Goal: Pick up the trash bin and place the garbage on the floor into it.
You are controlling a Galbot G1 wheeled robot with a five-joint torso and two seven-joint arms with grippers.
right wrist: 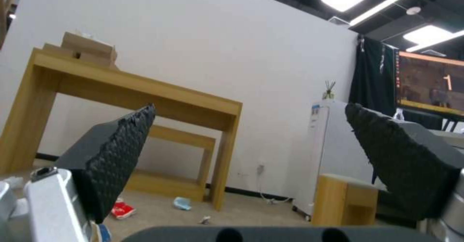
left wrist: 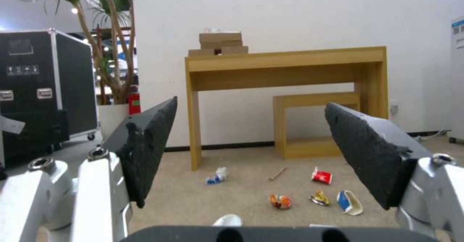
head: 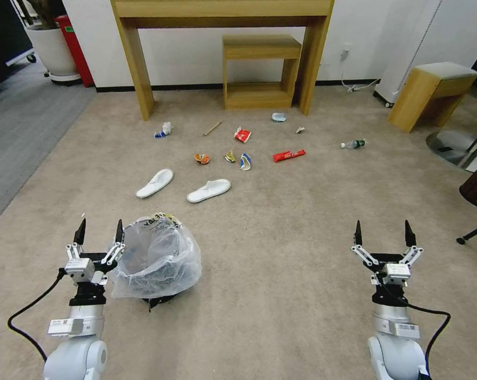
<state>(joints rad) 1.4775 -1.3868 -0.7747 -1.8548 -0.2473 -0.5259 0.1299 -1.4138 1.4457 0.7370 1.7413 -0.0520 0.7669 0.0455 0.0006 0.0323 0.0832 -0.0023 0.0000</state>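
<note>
Just right of the left tool (head: 99,231), which gapes wide and holds nothing, the bin (head: 156,261) stands on the floor (head: 280,253), its bag near that tool's right finger. Ahead of both tools lies the garbage: two slippers (head: 155,183), a red wrapper (head: 288,155), a stick (head: 213,128) and a bottle (head: 353,143). The right tool (head: 382,233) hangs well right of the bin, spread wide and empty.

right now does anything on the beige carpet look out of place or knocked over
Yes: litter is strewn over the beige carpet before the wooden desk: two white slippers lying askew, crumpled wrappers like the long red one, and a clear green-labelled bottle on its side. The bag-lined dark bin stands upright.
</note>
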